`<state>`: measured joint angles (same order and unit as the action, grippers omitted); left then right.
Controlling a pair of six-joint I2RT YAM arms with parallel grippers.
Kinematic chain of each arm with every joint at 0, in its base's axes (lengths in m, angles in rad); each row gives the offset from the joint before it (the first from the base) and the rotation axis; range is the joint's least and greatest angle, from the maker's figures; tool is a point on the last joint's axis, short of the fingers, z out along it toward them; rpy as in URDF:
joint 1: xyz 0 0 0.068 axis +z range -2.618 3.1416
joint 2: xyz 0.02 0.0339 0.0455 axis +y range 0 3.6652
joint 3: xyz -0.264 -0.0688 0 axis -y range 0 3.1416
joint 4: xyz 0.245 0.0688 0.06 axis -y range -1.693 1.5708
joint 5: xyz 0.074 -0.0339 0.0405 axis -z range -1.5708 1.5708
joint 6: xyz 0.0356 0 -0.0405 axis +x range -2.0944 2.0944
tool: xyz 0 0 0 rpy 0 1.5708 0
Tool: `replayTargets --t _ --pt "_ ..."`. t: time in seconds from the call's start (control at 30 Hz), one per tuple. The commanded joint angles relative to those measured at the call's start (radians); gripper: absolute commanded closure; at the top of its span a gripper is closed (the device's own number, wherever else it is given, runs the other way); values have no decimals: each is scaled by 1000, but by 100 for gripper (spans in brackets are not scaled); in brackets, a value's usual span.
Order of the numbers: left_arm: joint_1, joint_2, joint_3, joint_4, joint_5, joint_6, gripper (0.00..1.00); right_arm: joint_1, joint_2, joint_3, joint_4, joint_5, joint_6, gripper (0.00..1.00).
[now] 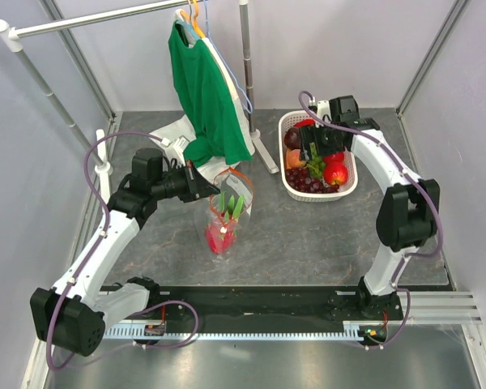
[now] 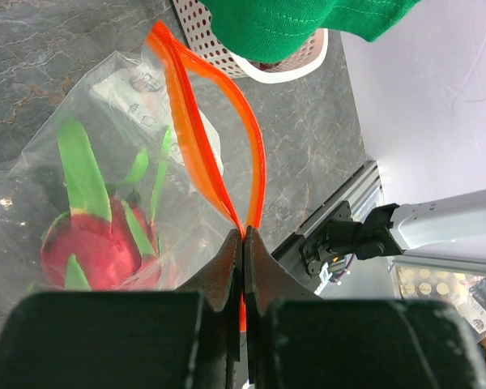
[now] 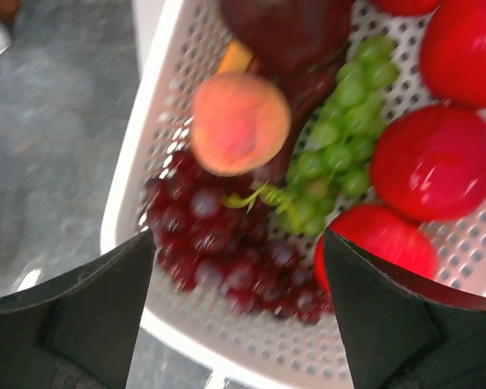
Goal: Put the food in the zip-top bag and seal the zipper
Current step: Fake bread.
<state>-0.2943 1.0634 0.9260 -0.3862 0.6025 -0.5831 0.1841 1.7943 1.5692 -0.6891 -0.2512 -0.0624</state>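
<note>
Risk: floppy bag (image 2: 73,113) mouth collapses, fruit (image 3: 239,121) misses; left fingers (image 2: 224,275) clamp zipper (image 2: 188,121) at one end only; right fingers (image 3: 81,324) spread over basket (image 3: 158,105).

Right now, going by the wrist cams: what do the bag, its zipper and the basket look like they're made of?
The zip-top bag: thin clear plastic film, glossy; it wrinkles, glares, and the dragon fruit shows through. The zipper: opaque orange-red plastic, probably flexible; it bows in smooth curves. The basket: white moulded plastic by the look, stiff, dull sheen; regular round holes.
</note>
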Motion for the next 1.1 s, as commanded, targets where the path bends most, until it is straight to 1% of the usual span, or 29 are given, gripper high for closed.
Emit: replayTargets --t 0.0,0.07,0.1,0.27,0.43,0.67,0.93,1.0,1.07 --pt "-5 -22 -12 38 -4 -3 98 -3 98 136 86 60 -25 6" --pt "-5 -16 -12 38 -3 0 98 -3 155 198 118 41 -30 2" --pt "-5 -14 -10 38 -3 2 98 -3 174 218 129 36 -36 2" --pt "-5 -14 -6 35 -3 15 98 5 292 360 142 40 -77 2" --pt "-5 -5 -12 32 -1 19 98 15 371 422 166 21 -129 2" --pt "-5 7 -10 30 13 20 98 40 428 423 181 6 -206 2" --pt "-5 18 -12 20 16 28 98 43 478 400 211 33 -235 2" --pt "-5 18 -10 18 16 28 98 43 479 393 214 36 -241 3" --pt "-5 20 -9 18 16 31 98 41 475 385 218 50 -246 8"
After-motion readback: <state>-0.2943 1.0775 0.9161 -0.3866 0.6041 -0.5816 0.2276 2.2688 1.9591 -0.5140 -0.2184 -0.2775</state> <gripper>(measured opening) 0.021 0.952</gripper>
